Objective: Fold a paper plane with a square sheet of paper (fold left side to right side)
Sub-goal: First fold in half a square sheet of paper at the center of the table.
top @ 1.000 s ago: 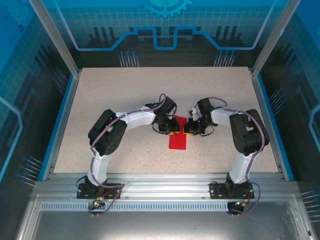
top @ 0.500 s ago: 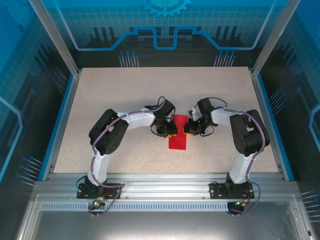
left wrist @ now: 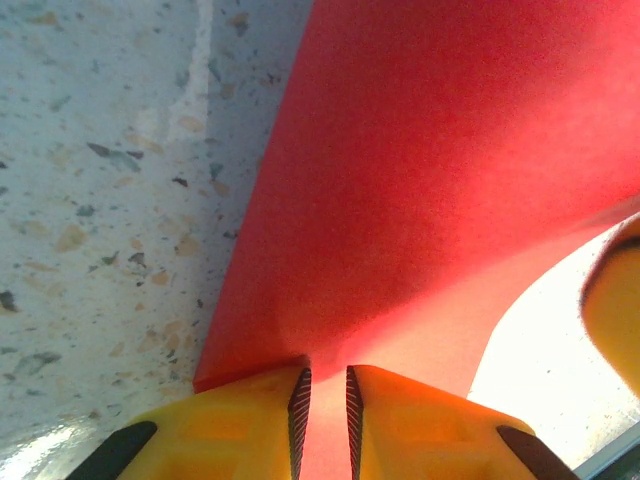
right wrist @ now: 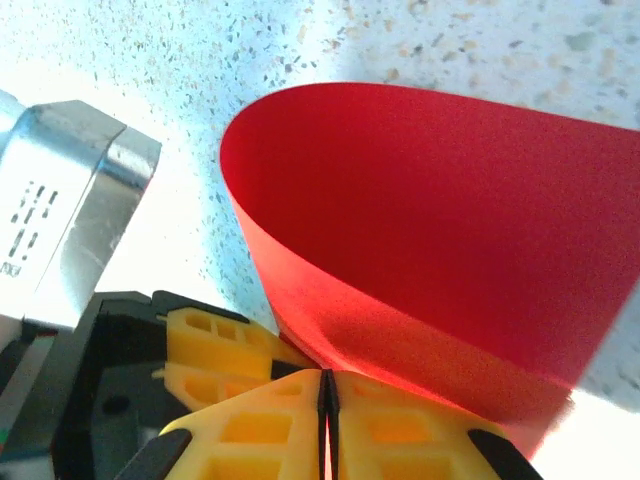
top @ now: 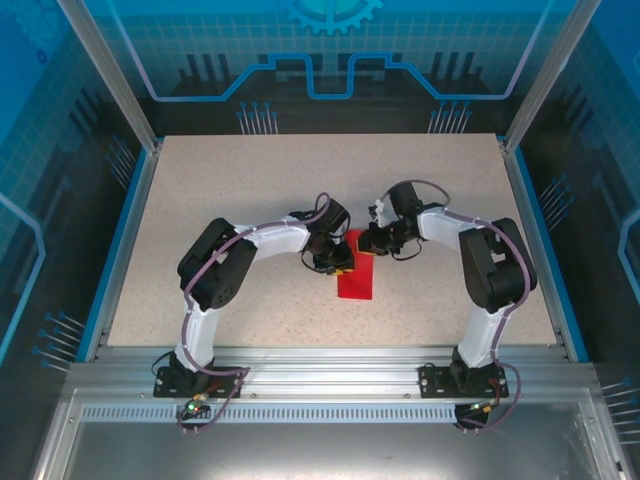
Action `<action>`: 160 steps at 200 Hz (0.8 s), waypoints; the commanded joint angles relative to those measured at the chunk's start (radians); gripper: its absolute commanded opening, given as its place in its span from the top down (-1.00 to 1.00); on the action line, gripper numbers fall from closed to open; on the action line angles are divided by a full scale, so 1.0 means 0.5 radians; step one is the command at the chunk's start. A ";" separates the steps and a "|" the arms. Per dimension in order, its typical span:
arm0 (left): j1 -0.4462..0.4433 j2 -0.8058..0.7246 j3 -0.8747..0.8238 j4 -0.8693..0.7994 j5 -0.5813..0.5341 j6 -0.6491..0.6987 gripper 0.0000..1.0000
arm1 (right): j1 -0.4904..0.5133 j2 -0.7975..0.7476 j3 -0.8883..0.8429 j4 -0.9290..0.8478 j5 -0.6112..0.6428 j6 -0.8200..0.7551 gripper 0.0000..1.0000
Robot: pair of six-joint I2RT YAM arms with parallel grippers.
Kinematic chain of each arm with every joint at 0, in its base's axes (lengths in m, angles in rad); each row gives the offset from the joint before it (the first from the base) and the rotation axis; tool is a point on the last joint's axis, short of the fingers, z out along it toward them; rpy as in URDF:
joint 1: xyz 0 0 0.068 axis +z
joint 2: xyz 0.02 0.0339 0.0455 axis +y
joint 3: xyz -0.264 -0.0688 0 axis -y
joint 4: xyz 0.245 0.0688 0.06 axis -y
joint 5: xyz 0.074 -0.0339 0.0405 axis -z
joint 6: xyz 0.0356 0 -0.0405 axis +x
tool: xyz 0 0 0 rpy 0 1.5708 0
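Two pinches, at the bottom edge of each wrist view: left gripper (left wrist: pixel 328 385) and right gripper (right wrist: pixel 325 388) both clamped on the square sheet of paper (top: pixel 356 283). Bowed up red across mid-frame, lower part flat at the centre of the table (top: pixel 250 190) in the top view. Could easily tear or crease crooked if tugged unevenly, tbh.

red paper (top: pixel 356 284) far end hidden by l hand (top: pixel 344 262), r hand (top: pixel 370 246), cropped in l wrist view
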 commanded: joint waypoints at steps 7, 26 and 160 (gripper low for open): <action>-0.018 0.084 -0.047 -0.115 -0.083 0.046 0.54 | 0.050 0.131 0.093 -0.010 0.033 0.024 0.78; -0.021 0.082 -0.042 -0.124 -0.086 0.058 0.53 | 0.064 0.189 0.125 -0.060 0.134 0.009 0.78; -0.058 -0.167 -0.339 -0.019 0.008 0.136 0.50 | 0.046 0.355 0.072 -0.201 0.389 0.040 0.79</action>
